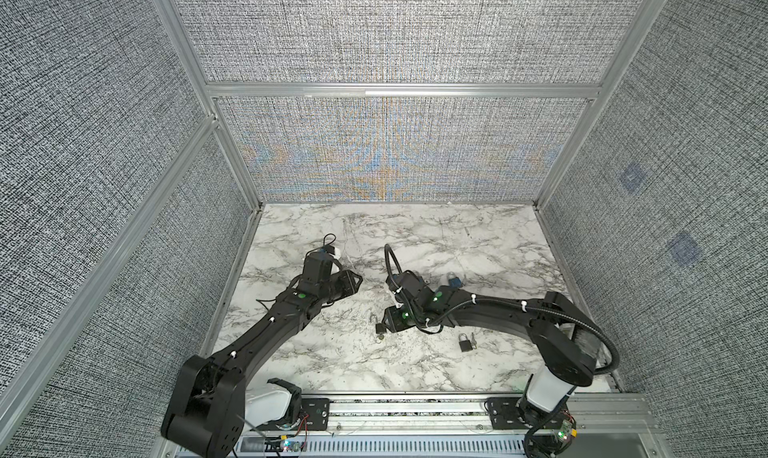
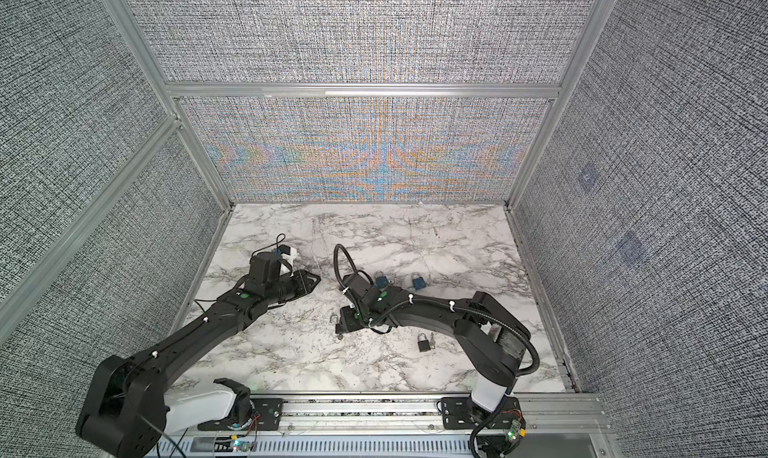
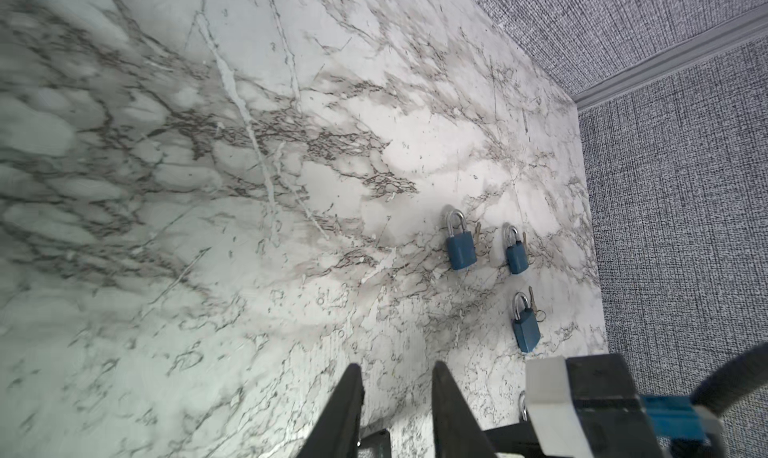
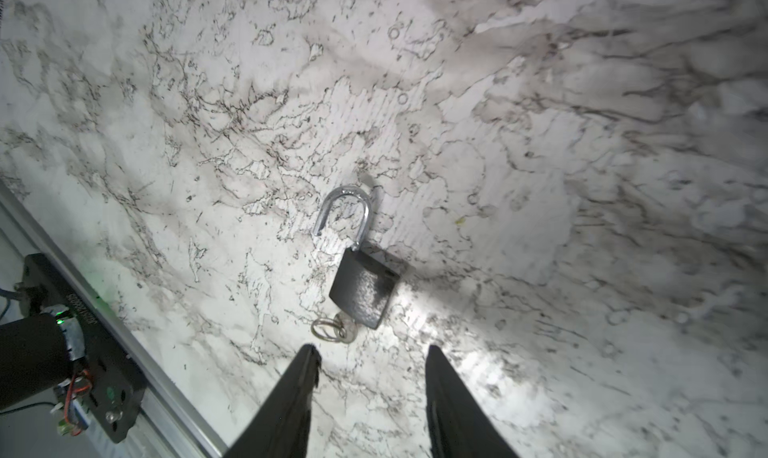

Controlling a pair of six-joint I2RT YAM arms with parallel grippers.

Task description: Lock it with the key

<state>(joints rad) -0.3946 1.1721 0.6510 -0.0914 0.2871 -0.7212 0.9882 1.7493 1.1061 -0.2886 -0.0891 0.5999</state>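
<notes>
— Right fingers (image 4: 446,385) fill the near edge of the right wrist view, spread apart with nothing between them. What lies ahead of them?
— Just beyond the tips is the key (image 4: 341,330) on its ring. It appears seated in the bottom of the black padlock (image 4: 365,287). That lock lies flat on the bench (image 1: 415,235), near the front middle, with one leg of its shackle (image 4: 345,213) sprung free.
— Which way does it run?
— Its long axis is roughly in line with the fingers' reach, a little slanted. The key end faces them and the shackle points away. The key sits nearer one finger than the middle of the gap, so I judge a small sideways shift is needed before closing on it.
— And the other arm?
— Left fingers (image 3: 347,402) hang well off to the left, parted a little and gripping nothing. The right arm is plainly nearer.
— Count for me.
— Five padlocks. Two are black: this open one, and a second black padlock (image 1: 465,343), shackle shut, nearer the right arm's base, with a key beside it. Three blue padlocks (image 3: 516,256) lie farther back, shackles looking shut, each with a thin key by it. Two arms, and one lock to close, I'd say
</notes>
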